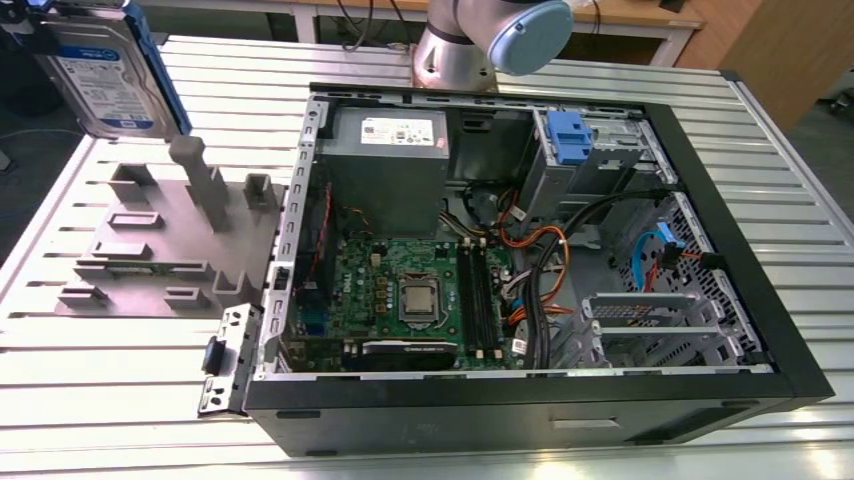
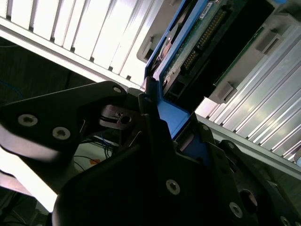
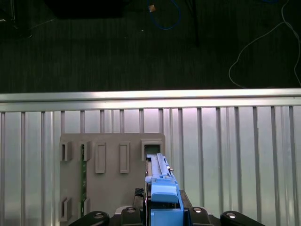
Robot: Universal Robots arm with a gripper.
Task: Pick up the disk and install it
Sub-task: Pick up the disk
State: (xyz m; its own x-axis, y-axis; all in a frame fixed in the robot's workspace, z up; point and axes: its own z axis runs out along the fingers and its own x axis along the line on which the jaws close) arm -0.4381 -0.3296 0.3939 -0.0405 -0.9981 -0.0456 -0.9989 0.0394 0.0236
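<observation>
Fingers (image 2: 151,113) grip disk (image 1: 107,70) (blue-framed), above holder (image 1: 147,290)

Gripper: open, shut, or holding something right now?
The gripper is shut on the disk, gripping it by its blue-framed edge.

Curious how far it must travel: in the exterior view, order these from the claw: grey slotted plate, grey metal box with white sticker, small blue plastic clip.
The claw holds the blue-framed silver hard drive at the exterior view's left.
1. Grey slotted plate, directly beneath it.
2. Grey metal box, inside the black computer case.
3. Small blue plastic clip, beyond the box.
</observation>
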